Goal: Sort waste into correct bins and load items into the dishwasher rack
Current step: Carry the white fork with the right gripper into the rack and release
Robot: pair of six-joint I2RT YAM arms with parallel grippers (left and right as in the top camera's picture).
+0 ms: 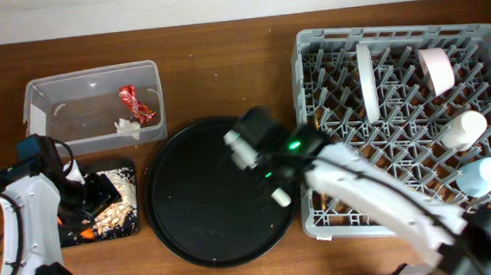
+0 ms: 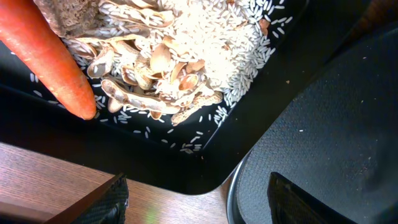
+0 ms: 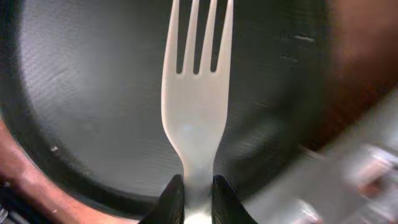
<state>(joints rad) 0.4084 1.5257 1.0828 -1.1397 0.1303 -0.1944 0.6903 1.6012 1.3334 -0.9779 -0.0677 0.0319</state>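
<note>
The right end effector (image 3: 191,200) grips the fork (image 3: 196,112) by its handle, tines up-frame, over the round tray (image 1: 189,202) at centre. To load it cleanly, it should probably lift clear, swing right, and lower the fork between pegs of the rack (image 1: 394,33). The left end effector (image 2: 199,202) hangs open near the carrot (image 2: 50,56), lower left.
</note>
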